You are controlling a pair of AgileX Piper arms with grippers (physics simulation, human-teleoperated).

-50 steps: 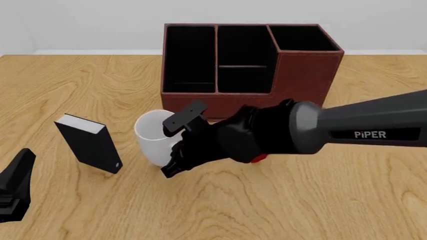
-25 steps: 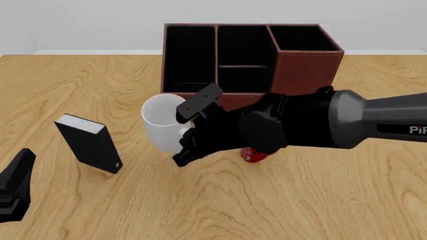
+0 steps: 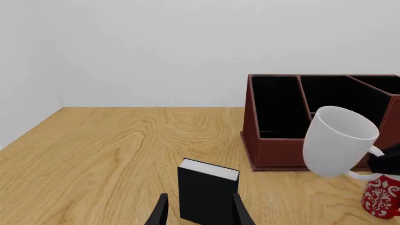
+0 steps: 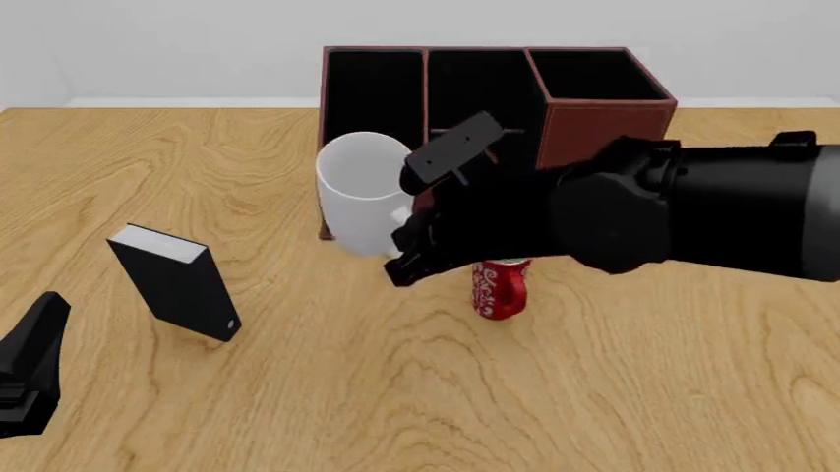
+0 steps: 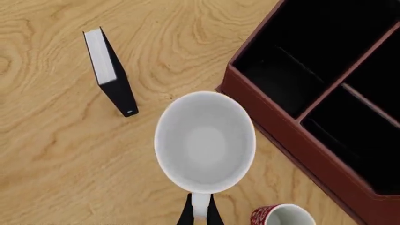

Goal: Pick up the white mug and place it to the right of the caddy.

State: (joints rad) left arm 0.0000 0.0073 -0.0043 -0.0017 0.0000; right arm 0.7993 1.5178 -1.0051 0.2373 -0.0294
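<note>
White mug (image 4: 361,192) hung by its handle in the shut right gripper (image 4: 417,218) mid-frame, so it needed carrying high over the caddy (image 4: 597,123) toward the frame's right

Right arm (image 4: 709,211): bulky rounded housings, glossy black nearest the wrist and dark grey further back, with a small raised knob on its upper edge. Right gripper (image 4: 434,211): matte black, with flat, slab-like fingers. Left gripper (image 4: 30,369): matte black, angular and wedge-shaped, with two slim dark fingers (image 3: 160,213).
</note>
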